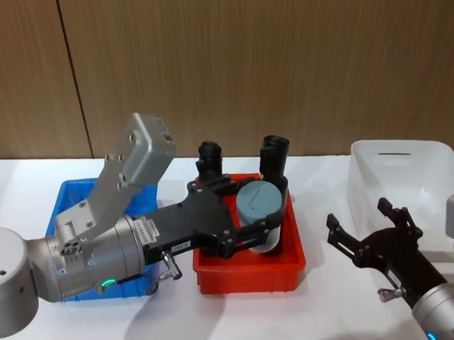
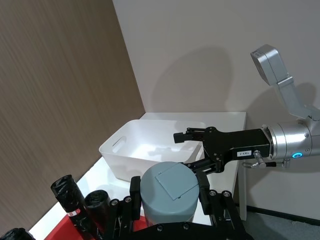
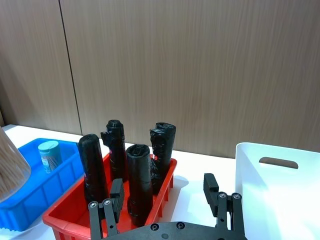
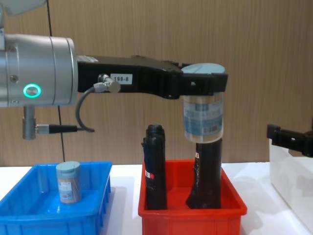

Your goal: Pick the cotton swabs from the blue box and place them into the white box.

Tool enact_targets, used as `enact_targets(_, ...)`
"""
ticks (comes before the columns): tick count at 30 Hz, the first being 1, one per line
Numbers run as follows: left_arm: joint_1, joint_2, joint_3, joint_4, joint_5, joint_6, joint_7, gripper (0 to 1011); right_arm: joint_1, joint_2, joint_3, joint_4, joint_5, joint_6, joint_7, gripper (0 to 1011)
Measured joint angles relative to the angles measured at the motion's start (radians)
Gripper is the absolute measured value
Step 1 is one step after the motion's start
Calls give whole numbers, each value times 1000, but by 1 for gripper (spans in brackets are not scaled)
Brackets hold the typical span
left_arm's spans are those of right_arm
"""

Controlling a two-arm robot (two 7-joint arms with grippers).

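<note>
My left gripper [image 4: 203, 84] is clamped on a cotton swab jar [image 4: 203, 117]. The fingers pinch it at the pale lid, so the clear body and its label hang free below my grip. I hold it upright and high for a reason. Straight beneath this hand is the red bin [image 4: 190, 219] with its tall black wrapped rolls [image 4: 155, 166]. The jar's base looks level with the top of one roll, and from the chest view I cannot tell whether there is a gap. I judge that any lower would risk knocking a roll over on the way across.

The blue box [image 4: 29, 223] lies behind this hand, back toward my arm. A second jar [image 4: 68, 182] stands upright in it, not yet picked. The white box [image 1: 431, 160] is ahead of the held jar, past the far side of the red bin, so I reckon this jar is about halfway there.

My right gripper [image 1: 358, 213] hangs with its fingers spread and nothing between them, over the table between the red bin and the white box, near that box. It sits close to my line of travel, so I judge the carry should pass above it before I lower the jar inside the white walls.
</note>
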Motion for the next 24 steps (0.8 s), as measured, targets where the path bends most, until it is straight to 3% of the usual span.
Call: enact_targets(24,3,5,-2,-4,-4,-3,5,669,-20,52,23,-15,-23,14,91,1002)
